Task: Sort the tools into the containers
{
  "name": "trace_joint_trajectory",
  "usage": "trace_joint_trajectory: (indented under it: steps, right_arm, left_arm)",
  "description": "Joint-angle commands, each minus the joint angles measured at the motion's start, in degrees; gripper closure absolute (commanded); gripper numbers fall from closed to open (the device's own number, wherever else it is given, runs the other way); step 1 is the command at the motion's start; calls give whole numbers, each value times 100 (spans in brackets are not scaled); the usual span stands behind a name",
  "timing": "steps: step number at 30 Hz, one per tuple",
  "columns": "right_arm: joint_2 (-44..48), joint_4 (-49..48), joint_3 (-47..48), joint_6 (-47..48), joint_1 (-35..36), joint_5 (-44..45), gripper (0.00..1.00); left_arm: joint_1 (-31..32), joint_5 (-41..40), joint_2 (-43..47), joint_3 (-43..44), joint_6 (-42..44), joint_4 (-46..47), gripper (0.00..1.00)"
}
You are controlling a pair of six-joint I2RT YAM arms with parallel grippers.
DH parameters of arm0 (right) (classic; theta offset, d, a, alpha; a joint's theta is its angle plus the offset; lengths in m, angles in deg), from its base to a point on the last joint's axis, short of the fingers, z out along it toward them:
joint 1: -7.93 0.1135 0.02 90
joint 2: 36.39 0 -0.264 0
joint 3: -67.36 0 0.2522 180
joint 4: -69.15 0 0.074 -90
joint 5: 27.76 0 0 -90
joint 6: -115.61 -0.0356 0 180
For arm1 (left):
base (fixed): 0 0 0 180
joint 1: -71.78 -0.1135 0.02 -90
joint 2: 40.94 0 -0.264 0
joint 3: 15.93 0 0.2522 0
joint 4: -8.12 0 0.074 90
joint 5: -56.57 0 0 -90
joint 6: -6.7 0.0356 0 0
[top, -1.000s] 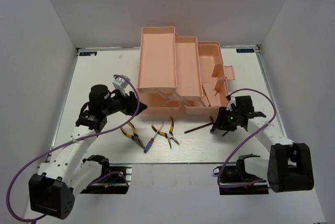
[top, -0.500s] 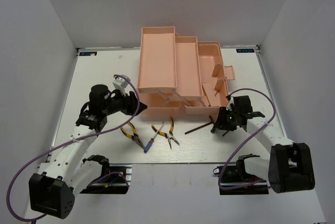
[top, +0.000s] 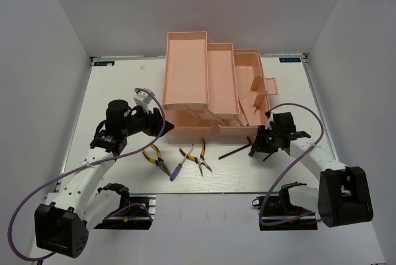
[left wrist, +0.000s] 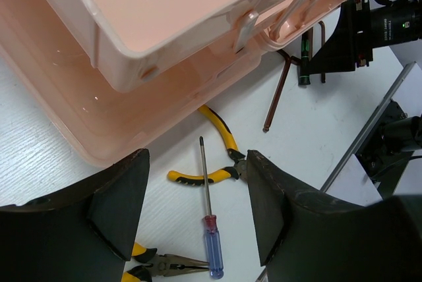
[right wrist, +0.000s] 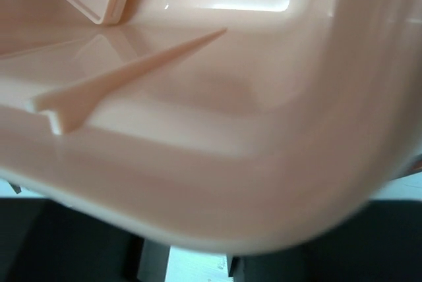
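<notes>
My left hand [top: 164, 126] hovers at the front left corner of the toolbox [top: 185, 73], fingers apart and empty. On the counter [top: 124, 85] in front of the toolbox lie yellow pliers [top: 156, 158], a blue-handled screwdriver [top: 179, 165], a second pair of pliers [top: 199, 157] and a thin hex key [top: 235, 151]. My right hand [top: 263, 144] sits low at the toolbox's front right corner, beside a small green-black tool [left wrist: 304, 55]. Its fingers are slightly apart.

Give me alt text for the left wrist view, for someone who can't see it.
The left end effector holds its two dark fingers open above a white table, framing a blue-handled screwdriver and yellow pliers. An open pink toolbox fills the upper left; a hex key and a green-black tool lie at upper right, beside the right arm.
</notes>
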Motion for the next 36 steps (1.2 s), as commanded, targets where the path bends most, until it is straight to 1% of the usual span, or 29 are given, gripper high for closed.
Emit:
trace_joint_trajectory:
  steps: [1, 5, 8, 22, 23, 25, 27, 31, 32, 36]
  right_arm:
    - [-35, -75, 109, -78, 55, 328, 65]
    - [150, 30, 83, -87, 20, 679, 71]
    - [291, 74, 47, -51, 11, 794, 71]
    - [89, 110, 4, -15, -24, 1102, 71]
    - [71, 118, 3, -16, -24, 1093, 70]
    - [1, 110, 3, -16, -33, 1111, 70]
    - [-52, 118, 21, -16, -33, 1119, 66]
    - [-105, 101, 39, -16, -33, 1120, 64]
    - [-114, 66, 39, -16, -33, 1128, 62]
    - [-228, 66, 56, -34, -24, 1111, 62]
  left_arm:
    - [29, -16, 32, 118, 70, -18, 29]
    - [29, -16, 32, 118, 70, -18, 29]
    - [29, -16, -20, 118, 70, -18, 29]
    - [29, -16, -20, 118, 70, -18, 29]
    - [29, -16, -20, 118, 70, -18, 29]
    - [29, -16, -20, 118, 70, -18, 29]
    - [29, -16, -20, 118, 70, -18, 29]
    - [29, -16, -20, 118, 70, -18, 29]
    - [29, -16, -20, 118, 70, -18, 29]
    - [29, -16, -20, 118, 70, -18, 29]
